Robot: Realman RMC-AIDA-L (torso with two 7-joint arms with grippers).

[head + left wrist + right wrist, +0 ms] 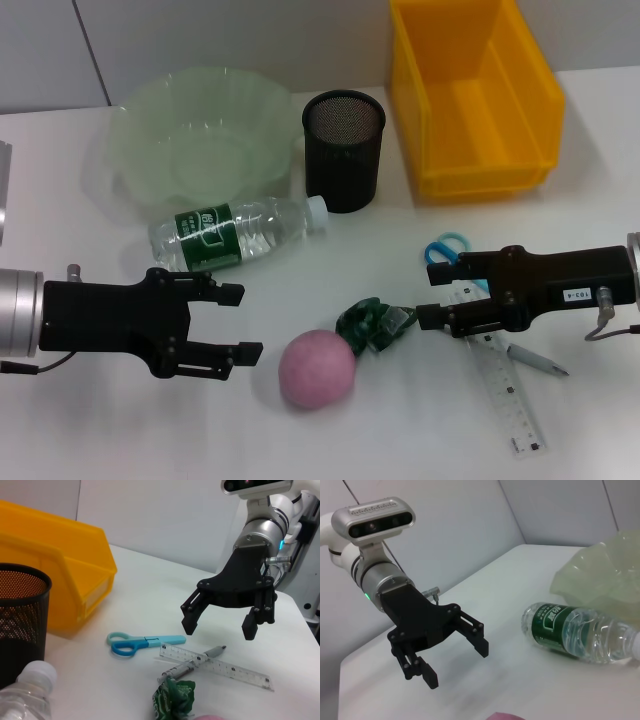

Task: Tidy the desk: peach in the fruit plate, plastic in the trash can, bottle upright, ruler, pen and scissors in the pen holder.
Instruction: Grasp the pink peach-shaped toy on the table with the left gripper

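Observation:
A pink peach (pixel 317 368) lies on the white desk, with crumpled green plastic (pixel 372 322) just to its right. My left gripper (pixel 243 322) hovers open to the left of the peach, empty. My right gripper (pixel 428 298) is open and empty beside the plastic, above the clear ruler (pixel 503 392) and grey pen (pixel 537 360). Blue scissors (pixel 446 249) lie behind it. The bottle (pixel 235 232) lies on its side in front of the pale green fruit plate (pixel 200 140). The black mesh pen holder (pixel 343 150) and yellow trash can (pixel 470 95) stand at the back.
The left wrist view shows the right gripper (pixel 219 628) over the ruler (pixel 215 666), pen (pixel 195 665) and scissors (pixel 142 642). The right wrist view shows the left gripper (pixel 456 665) near the bottle (pixel 575 632).

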